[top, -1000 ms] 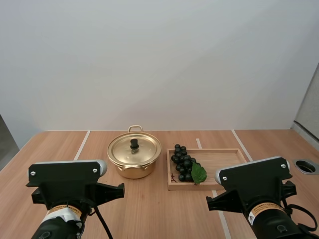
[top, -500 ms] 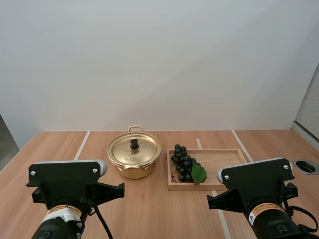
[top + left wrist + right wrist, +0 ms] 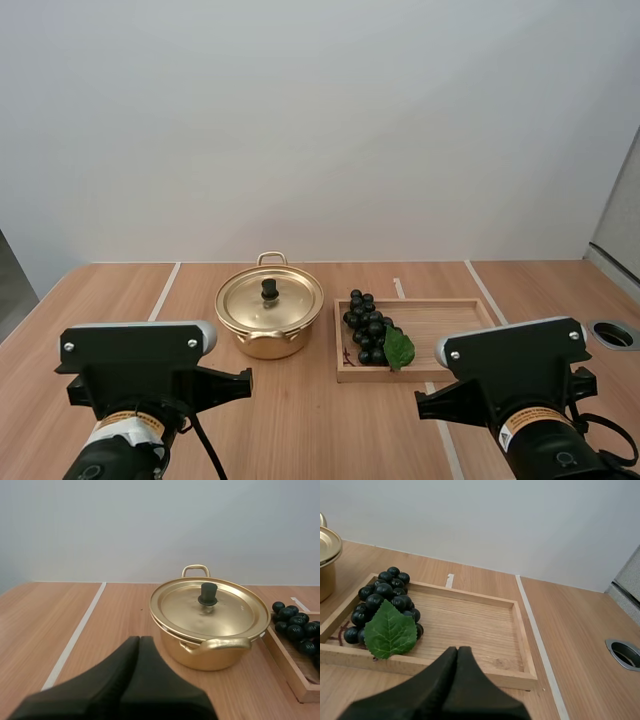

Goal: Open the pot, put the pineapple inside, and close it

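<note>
Golden pot (image 3: pixel 262 341), lid (image 3: pixel 285 300) on, sits left of a wooden tray (image 3: pixel 452 322) holding dark grapes (image 3: pixel 366 330); left pincer (image 3: pixel 139 641) and right pincer (image 3: pixel 457 651) each pressed together, empty.

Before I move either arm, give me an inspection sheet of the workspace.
Surface: wooden table, white lines across it, metal-rimmed hole near its right edge.
Job's things: gold pot, lid on; grapes lying in the left end of the wooden tray, to the right of the pot.
Clutter: nothing seen.
Pincers: left pincer shut, empty, short of the pot; right pincer shut, empty, short of the tray.
Cables: nothing seen on the table.
Surroundings: plain pale wall behind the table.
</note>
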You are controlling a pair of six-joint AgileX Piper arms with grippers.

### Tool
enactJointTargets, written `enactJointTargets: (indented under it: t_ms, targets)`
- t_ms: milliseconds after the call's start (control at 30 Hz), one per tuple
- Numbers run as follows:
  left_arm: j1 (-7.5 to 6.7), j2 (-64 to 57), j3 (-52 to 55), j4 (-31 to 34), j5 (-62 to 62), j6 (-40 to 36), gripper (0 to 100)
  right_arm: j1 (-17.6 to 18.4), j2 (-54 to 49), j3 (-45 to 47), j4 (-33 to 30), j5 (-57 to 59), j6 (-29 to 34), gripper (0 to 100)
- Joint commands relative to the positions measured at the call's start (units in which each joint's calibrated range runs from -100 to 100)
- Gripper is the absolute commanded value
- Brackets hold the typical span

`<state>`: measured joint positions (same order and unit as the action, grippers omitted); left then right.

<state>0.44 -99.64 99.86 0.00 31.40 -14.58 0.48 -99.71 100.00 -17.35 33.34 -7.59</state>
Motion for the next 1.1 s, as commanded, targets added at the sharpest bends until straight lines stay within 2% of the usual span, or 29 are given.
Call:
enactJointTargets:
  t_ms: [0,100,167,1067]
  targets:
    - [-0.33,-0.4,0.1,0.0,-1.6,-0.4,0,0.1,-0.3,0.0,4.2,-2.1,0.2,0]
    - [-0.33,-0.4,0.1,0.0,-1.6,-0.4,0,0.1,-0.3,0.0,12.3,-2.2,0.2,0]
    - [-0.33,-0.4,0.1,0.0,-1.6,-0.4,0,0.1,-0.3,0.0,14.6,-2.2,0.2,0]
    - [-0.33,-0.4,0.1,0.0,-1.6,-0.5,0,0.1,-0.3,0.0,15.0,-1.8,0.2,0]
